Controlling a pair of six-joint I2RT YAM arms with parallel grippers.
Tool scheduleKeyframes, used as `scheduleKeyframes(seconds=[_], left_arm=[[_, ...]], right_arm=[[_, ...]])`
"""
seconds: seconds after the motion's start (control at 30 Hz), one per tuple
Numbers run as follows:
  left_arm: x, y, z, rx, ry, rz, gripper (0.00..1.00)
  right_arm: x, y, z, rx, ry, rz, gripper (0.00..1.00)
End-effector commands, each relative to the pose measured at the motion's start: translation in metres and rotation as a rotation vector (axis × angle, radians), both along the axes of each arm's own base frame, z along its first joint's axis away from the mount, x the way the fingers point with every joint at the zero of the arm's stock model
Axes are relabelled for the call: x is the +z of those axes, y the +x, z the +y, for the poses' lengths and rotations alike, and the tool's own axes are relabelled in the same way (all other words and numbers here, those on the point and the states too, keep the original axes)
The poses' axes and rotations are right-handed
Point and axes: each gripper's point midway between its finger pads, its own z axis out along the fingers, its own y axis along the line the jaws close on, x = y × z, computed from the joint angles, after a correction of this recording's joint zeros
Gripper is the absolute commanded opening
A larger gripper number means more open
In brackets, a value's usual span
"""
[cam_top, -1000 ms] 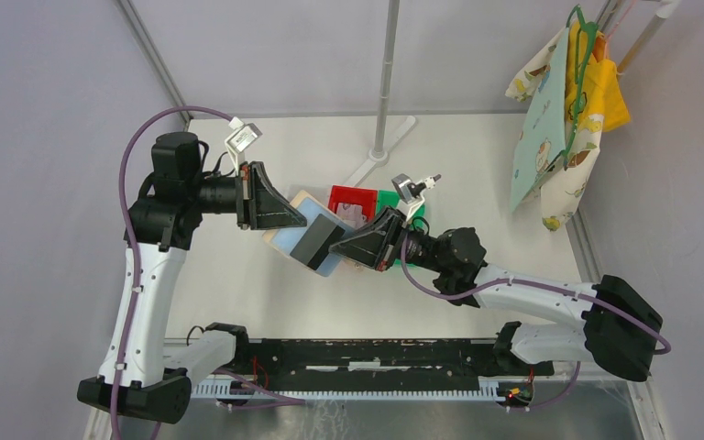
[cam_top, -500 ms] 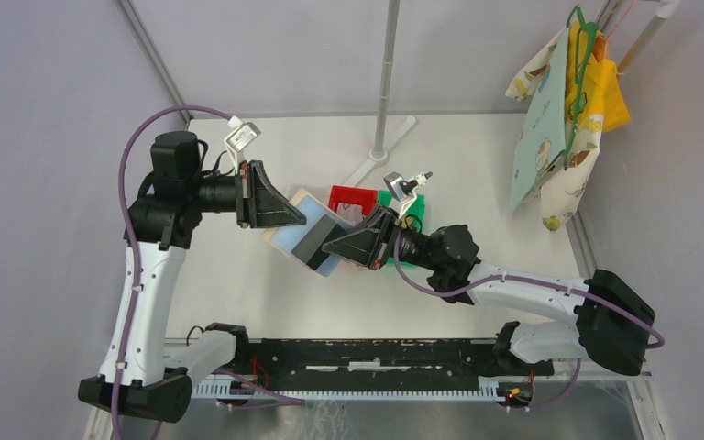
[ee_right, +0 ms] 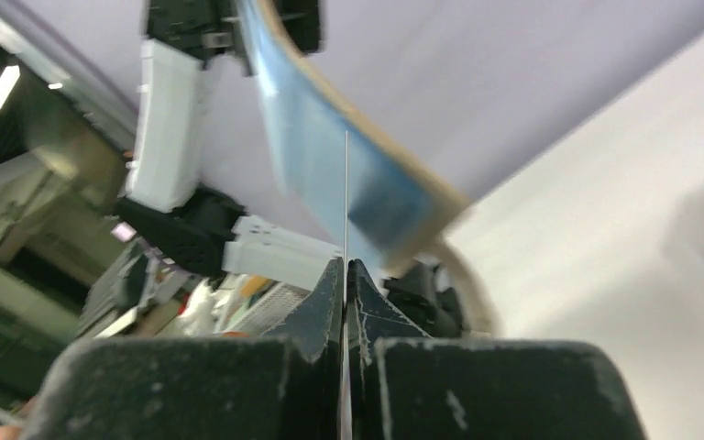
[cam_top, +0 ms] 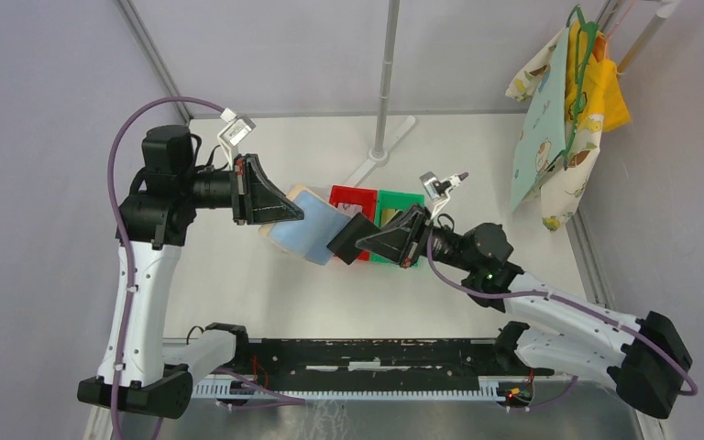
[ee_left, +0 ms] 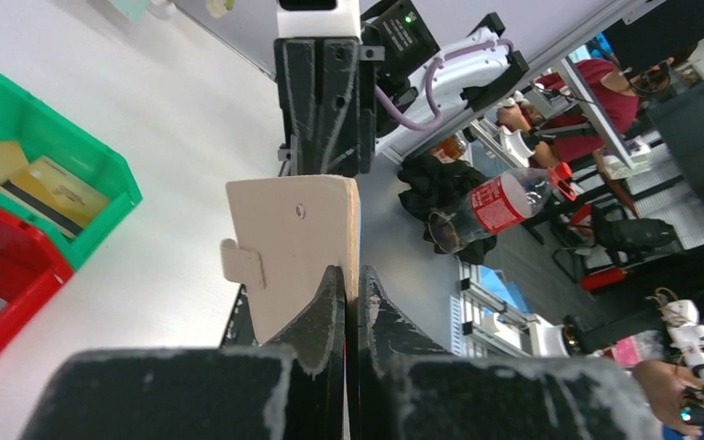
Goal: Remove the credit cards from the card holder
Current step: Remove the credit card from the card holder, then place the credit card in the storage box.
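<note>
1. Left pincer (cam_top: 295,213) clenched on the tan card holder (cam_top: 310,234), held aloft just left of the red bin (cam_top: 353,194).
2. Right pincer (cam_top: 365,244) grips a dark credit card (cam_top: 346,240) at the bin's near edge; so thin an edge hold could let it slip and fall short.

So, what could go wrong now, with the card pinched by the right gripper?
The right gripper pinches the dark card only near one edge, so it may slip and miss the red bin and green bin. The left gripper holds the card holder in the air by its edge; a tug could pull it loose.
</note>
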Motion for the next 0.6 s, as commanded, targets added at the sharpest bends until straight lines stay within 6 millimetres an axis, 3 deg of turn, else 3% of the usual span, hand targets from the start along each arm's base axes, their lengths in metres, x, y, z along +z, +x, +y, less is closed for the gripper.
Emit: scheduleKeyframes(seconds=[0.0, 0.13, 0.3, 0.43, 0.57], left_arm=[[0.014, -0.005, 0.004, 0.014, 0.024, -0.175, 0.02], [0.012, -0.008, 0.006, 0.026, 0.043, -0.231, 0.02], [0.005, -0.006, 0.011, 0.067, 0.099, -0.322, 0.02], [0.007, -0.009, 0.01, 0.055, 0.093, -0.331, 0.02], [0.011, -0.016, 0.009, 0.033, 0.074, -0.334, 0.02]], right_arm=[[-0.023, 0.022, -0.028, -0.097, -0.131, 0.004, 0.0], [-0.035, 0.04, -0.044, -0.189, -0.252, -0.029, 0.0], [-0.05, 0.066, -0.047, -0.25, -0.409, -0.005, 0.0], [-0.063, 0.088, -0.033, -0.249, -0.478, 0.012, 0.0], [-0.078, 0.117, -0.006, -0.228, -0.518, 0.023, 0.0]])
